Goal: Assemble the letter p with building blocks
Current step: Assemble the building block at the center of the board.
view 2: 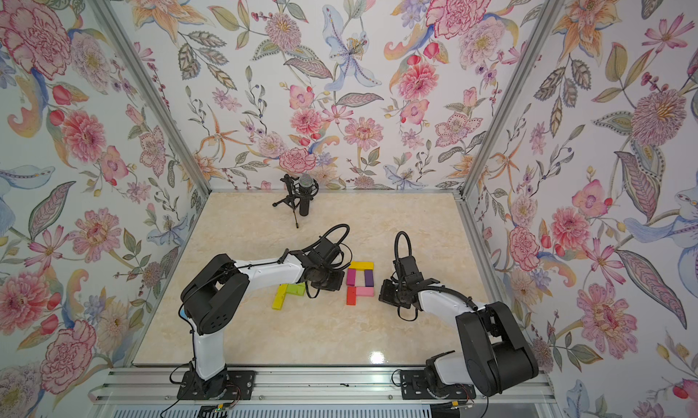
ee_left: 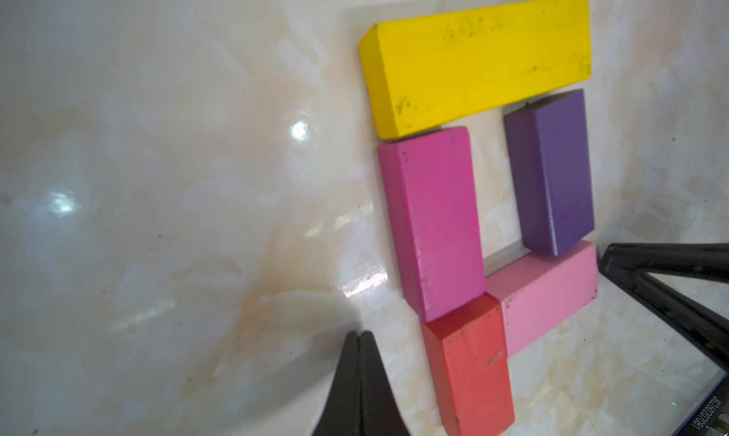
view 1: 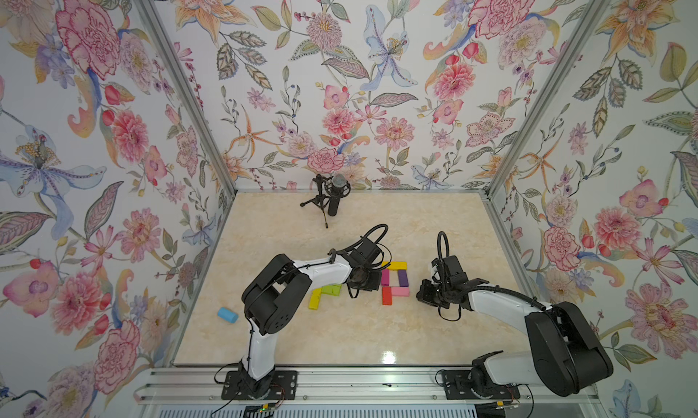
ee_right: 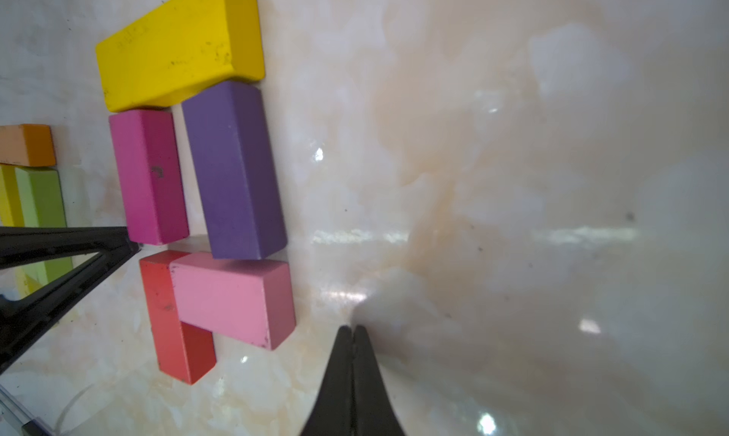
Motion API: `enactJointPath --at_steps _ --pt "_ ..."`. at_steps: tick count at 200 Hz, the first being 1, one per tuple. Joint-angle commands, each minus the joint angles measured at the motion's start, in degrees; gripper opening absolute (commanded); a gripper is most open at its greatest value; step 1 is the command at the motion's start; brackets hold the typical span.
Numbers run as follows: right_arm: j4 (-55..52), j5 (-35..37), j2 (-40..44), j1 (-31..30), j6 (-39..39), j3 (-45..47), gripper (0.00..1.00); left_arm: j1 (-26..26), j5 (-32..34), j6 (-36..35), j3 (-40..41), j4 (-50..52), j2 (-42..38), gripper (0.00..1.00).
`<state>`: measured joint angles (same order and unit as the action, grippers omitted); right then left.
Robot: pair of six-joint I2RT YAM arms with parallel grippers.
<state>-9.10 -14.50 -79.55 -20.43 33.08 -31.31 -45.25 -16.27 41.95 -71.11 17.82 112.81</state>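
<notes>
Looking down in both top views, we see paper-smooth floral walls (view 1: 113, 132) boxing in a glossy cream table (view 1: 340, 333), veined like marble and spotted with glare. Two jointed arms of white shell and black housing, the left arm (view 1: 321, 270) and the right arm (view 1: 494, 302), bend inward from a metal rail. A black microphone (view 1: 336, 197) with a mesh head stands on a small tripod near the far wall. Between the arms, five matte, scuffed building blocks (view 1: 385, 277) lie flat on the table as a letter P. A long yellow bar (ee_left: 477, 59) caps it, a magenta block (ee_left: 434, 221) and a purple block (ee_left: 552, 174) form the sides, a pink block (ee_left: 548, 292) closes the loop, and a red block (ee_left: 473, 371) makes the stem. Spare pieces rest just beyond the left wrist: a lime-green block (ee_right: 43, 201) and an orange block (ee_right: 27, 144). A blue cylinder (view 1: 227, 315) lies well apart near the left wall. The left gripper (ee_left: 359, 335) and the right gripper (ee_right: 352, 329) each taper to black tips pressed together on nothing, just beside the P.
</notes>
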Motion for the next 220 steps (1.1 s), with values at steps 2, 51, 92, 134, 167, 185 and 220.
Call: enactJointPath --at_steps 2,51,92,134,167,185,220 --pt "1.71 -1.13 -0.93 -0.50 0.78 -0.07 0.00 0.61 -0.80 -1.45 -1.93 0.32 1.94 0.00" --pt "2.35 -1.50 -2.28 -0.58 0.92 -1.18 0.00 0.61 -1.48 -0.73 -1.96 -1.02 2.31 0.00" --pt "2.86 -2.43 -3.37 -1.12 1.05 -1.91 0.00 0.61 -2.17 -0.67 -2.92 -1.37 2.91 0.00" --pt "3.13 -2.71 -3.81 -1.28 1.11 -2.22 0.00 0.50 -2.74 -0.45 -3.42 -1.26 3.32 0.00" --pt "3.83 -3.12 -4.84 -1.75 1.40 -2.52 0.00 0.43 -3.23 -0.32 -3.36 -1.43 3.34 0.00" --pt "3.98 -3.12 -5.39 -2.06 1.55 -2.70 0.00 0.25 -3.37 -0.37 -3.57 -1.70 3.60 0.00" --pt "4.07 -3.18 -5.71 -2.24 1.63 -3.02 0.00 0.09 -3.56 -0.35 -3.82 -1.66 3.97 0.00"
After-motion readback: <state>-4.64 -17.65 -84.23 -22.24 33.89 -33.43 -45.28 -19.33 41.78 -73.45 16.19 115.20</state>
